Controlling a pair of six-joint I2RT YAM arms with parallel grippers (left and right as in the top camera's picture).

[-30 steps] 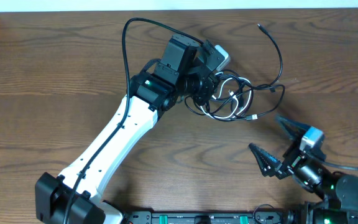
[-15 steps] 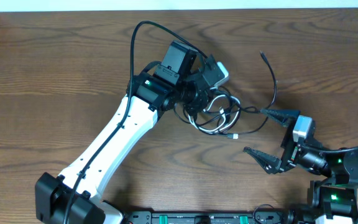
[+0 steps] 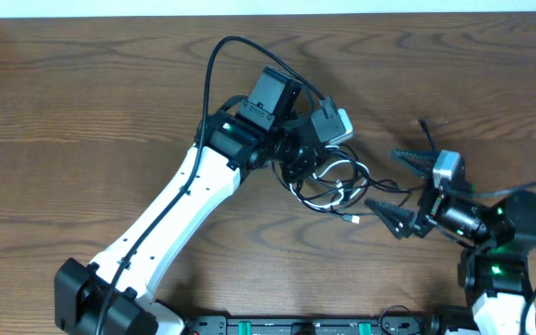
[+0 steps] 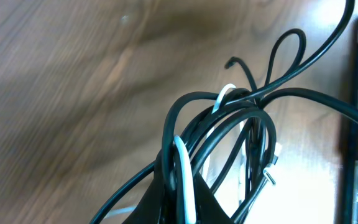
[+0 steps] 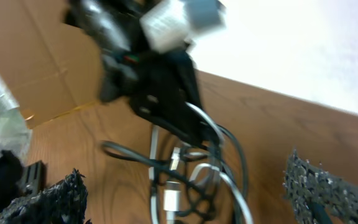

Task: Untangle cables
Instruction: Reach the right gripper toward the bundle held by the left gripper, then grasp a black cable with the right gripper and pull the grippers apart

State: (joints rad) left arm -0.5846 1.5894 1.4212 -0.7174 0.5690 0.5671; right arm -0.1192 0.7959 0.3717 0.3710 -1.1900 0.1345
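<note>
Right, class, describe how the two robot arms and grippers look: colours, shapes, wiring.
The left arm has a long white link, black joints and a looping black wire. The right arm is black with green lights; the right gripper has dark, pointed, rough-textured fingers and a pale camera block.

My gripper is standing wide open, with its two dark rough fingers showing at the lower corners. Between them the cables are showing as a blurred bunch, black ones and a pale one with a small plug. The other gripper is pinching them from above, over the wooden table.
</note>
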